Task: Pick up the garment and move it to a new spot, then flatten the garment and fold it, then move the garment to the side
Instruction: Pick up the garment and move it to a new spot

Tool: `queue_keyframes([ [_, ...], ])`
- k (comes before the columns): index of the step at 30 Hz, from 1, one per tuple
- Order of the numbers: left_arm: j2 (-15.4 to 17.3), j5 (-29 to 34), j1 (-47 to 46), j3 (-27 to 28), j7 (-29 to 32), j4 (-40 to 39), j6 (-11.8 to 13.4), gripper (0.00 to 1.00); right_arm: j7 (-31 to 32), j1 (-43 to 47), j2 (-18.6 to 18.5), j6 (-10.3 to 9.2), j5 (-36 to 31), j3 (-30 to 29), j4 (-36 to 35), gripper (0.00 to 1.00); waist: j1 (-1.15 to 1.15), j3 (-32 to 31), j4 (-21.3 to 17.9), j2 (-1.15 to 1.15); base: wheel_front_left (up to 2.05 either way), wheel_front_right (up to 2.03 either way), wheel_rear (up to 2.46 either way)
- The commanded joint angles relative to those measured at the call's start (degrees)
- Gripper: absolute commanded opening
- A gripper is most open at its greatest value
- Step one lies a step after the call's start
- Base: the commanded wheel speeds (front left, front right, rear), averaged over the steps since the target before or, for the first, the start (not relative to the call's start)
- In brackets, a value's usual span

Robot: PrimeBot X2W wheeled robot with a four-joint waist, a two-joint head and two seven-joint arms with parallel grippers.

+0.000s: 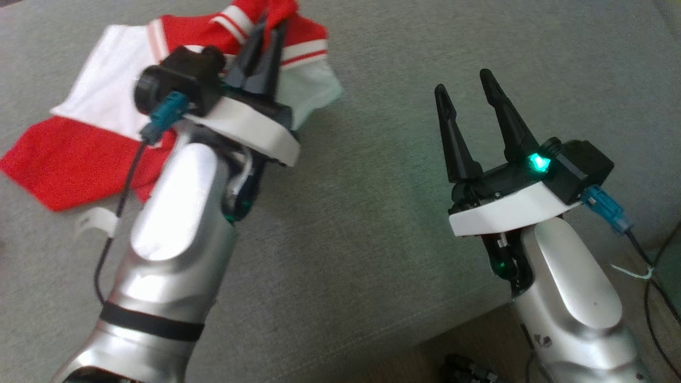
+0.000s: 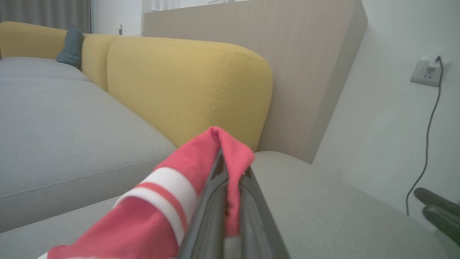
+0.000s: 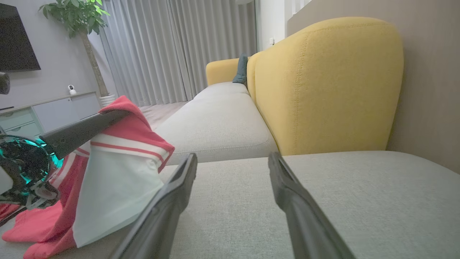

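One garment (image 1: 101, 106), red-white shirt, on grey sofa seat (image 1: 372, 213), left side; striped red edge lifted, pinched in closed left gripper (image 1: 272, 25). Right gripper (image 1: 463, 80) spread wide, empty, above seat, well apart. Yellow backrest (image 3: 323, 90) behind; one grey cushion (image 3: 241, 68) farther along; one wall socket (image 2: 426, 71), cable plugged in

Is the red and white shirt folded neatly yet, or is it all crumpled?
Crumpled, not folded. The shirt lies in an uneven heap on the grey sofa, one red edge pinched up by the shut left gripper.
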Motion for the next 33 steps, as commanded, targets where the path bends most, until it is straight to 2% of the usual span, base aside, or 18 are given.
queue_keyframes([
  [1, 0.99, -2.24, -3.26, -1.23, -0.29, -3.51, 1.58, 0.0, -0.36, -0.01, 0.78, 0.43, 0.48, 1.04, -1.92, 1.0, 0.0, -0.19, -1.65, 0.0, 0.0, 0.0, 0.0],
  [4, 0.98, -5.65, -2.92, -4.65, -0.29, -4.96, 3.94, 0.0, -0.36, 0.21, 0.78, 0.43, 0.53, 1.0, -1.8, 1.0, 0.0, -0.37, -1.79, 0.0, 0.0, 0.0, 0.0],
  [5, 0.98, -6.34, -2.68, -5.4, -0.29, -5.2, 4.68, 0.34, -0.36, 0.31, 0.78, 0.43, 0.54, 1.02, -1.7, 1.0, 0.0, -0.5, -1.64, 0.0, 0.0, 0.0, 0.0],
  [6, 0.98, -6.5, -2.34, -5.98, -0.29, -5.37, 5.31, 0.85, -0.36, 0.43, 0.78, 0.43, 0.59, 1.06, -1.6, 1.0, 0.0, -0.68, -1.4, 0.0, 0.0, 0.0, 0.0],
  [7, 0.98, -6.63, -1.85, -6.24, -0.29, -5.38, 5.96, 1.0, -0.36, 0.51, 0.78, 0.43, 0.64, 1.08, -1.54, 1.0, 0.0, -0.8, -1.1, 0.0, 0.0, 0.0, 0.0],
  [11, 0.98, -5.33, 0.94, -5.48, -0.29, -4.34, 7.85, 1.0, -0.36, 0.98, 0.78, 0.43, 0.38, 0.84, -1.18, 1.0, 0.0, -1.53, 1.14, 0.0, 0.0, 0.0, 0.0],
  [19, 0.98, -2.71, 9.72, 1.19, -0.29, -5.4, 10.45, 1.0, -0.36, 2.82, 0.78, 0.43, -1.4, 0.4, 0.38, 1.0, 0.0, -3.96, 6.81, 0.0, 0.0, 0.0, 0.0],
  [27, 0.98, 0.71, 21.37, 8.83, -0.29, -8.92, 12.25, 1.0, -0.36, 4.38, 0.78, 0.43, -3.65, -0.44, 2.48, 1.0, 0.0, -6.79, 12.81, 0.0, 0.0, 0.0, 0.0],
  [33, 0.97, 1.39, 29.08, 13.5, -0.29, -11.17, 12.57, 1.0, -0.36, 6.43, 0.78, 0.43, -4.65, -1.57, 4.73, 1.0, 0.0, -9.65, 15.98, 0.0, 0.0, 0.0, 0.0],
])
